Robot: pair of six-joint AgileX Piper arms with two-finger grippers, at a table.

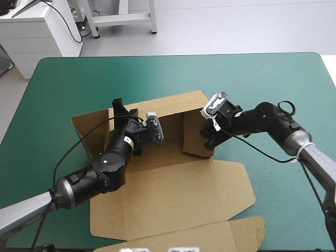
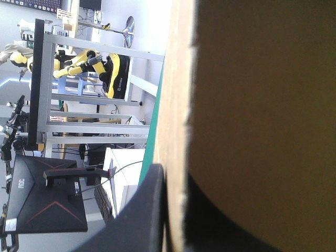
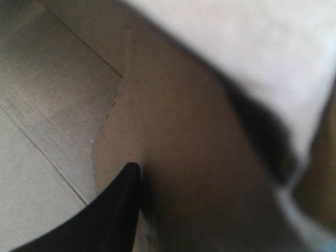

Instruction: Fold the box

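The left arm (image 1: 100, 170) reaches forward from the near left, its left gripper (image 1: 118, 106) with fingers (image 2: 142, 215) pinched almost together on the box (image 1: 173, 199), while the right arm (image 1: 273, 123) bends in from the right, its right gripper (image 1: 209, 139) angled downward and still partly open, closing on the box wall.

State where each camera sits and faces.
High view: above and behind the robot, down onto the teal-green table and brown box; both arms show.
Left wrist view: above the left wrist, along the left gripper, past the box's raised wall into the room; one black finger shows.
Right wrist view: above the right wrist, along the right gripper onto the box's board; one black finger shows.
All three share the box.
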